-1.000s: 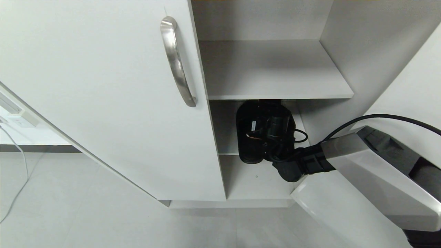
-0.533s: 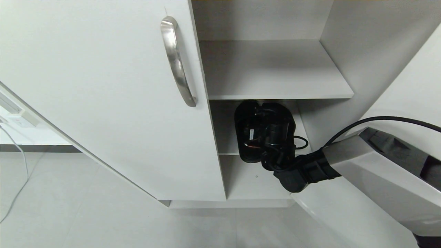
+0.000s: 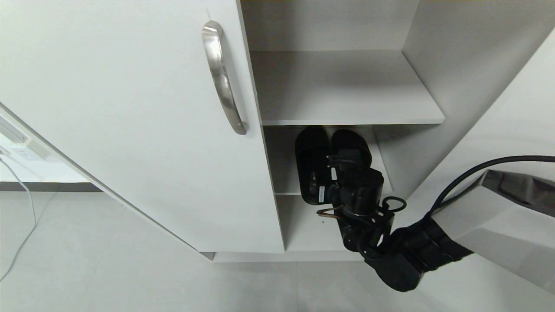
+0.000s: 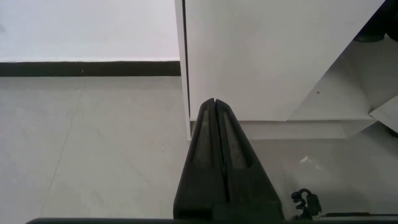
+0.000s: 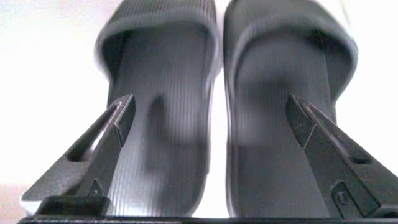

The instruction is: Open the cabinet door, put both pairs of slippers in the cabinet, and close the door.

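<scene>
Right end effector [image 5: 210, 102], jaws apart, partly hides the black slippers [image 5: 163, 81].

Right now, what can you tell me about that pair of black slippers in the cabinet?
The black slippers are slides that look like matte moulded rubber or foam, each with a ribbed footbed and one broad band. They lie flat, side by side and almost touching, toes pointing inward, on the lower shelf, heels at its front edge. The right gripper has its fingers spread open near the heels, not clamping them.
</scene>
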Motion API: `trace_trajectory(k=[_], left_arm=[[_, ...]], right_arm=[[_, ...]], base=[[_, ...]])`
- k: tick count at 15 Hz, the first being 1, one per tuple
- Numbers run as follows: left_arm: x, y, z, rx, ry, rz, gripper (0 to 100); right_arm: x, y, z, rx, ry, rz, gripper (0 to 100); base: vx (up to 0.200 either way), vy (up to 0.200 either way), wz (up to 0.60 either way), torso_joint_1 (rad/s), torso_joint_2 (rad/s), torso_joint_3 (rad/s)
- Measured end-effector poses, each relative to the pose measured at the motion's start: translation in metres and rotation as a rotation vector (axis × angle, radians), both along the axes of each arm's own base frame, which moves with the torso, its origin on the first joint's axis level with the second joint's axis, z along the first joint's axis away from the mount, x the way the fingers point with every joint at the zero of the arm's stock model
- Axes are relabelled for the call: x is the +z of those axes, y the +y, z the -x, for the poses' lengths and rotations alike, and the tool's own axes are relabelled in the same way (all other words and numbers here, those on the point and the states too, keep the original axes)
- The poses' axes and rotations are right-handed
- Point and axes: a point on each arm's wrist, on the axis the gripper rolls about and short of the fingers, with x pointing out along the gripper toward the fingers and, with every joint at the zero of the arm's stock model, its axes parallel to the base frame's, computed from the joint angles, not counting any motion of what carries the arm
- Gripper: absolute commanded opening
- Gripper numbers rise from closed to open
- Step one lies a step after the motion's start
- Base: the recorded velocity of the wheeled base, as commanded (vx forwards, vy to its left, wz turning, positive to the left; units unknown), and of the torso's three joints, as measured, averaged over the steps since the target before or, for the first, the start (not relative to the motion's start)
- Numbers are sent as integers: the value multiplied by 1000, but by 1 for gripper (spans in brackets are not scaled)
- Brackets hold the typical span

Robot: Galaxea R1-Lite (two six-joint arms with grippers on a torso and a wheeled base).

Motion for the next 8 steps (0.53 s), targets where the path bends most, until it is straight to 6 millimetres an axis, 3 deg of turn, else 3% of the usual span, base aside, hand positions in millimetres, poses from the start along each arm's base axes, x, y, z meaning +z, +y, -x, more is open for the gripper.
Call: trace_trajectory(k=[4, 6, 8], left_arm=[[0, 0, 0, 0, 0, 0, 0], [0, 0, 0, 0, 0, 0, 0], [0, 0, 0, -1, 0, 0, 0]], right_arm=[[-8, -14, 43, 53, -5, -5, 100], [-7, -17, 50, 63, -1, 0, 100], [-4, -17, 52, 70, -7, -2, 100]], base=[[0, 0, 0, 0, 0, 0], [0, 0, 0, 0, 0, 0], [-200, 0, 0, 5, 2, 2]])
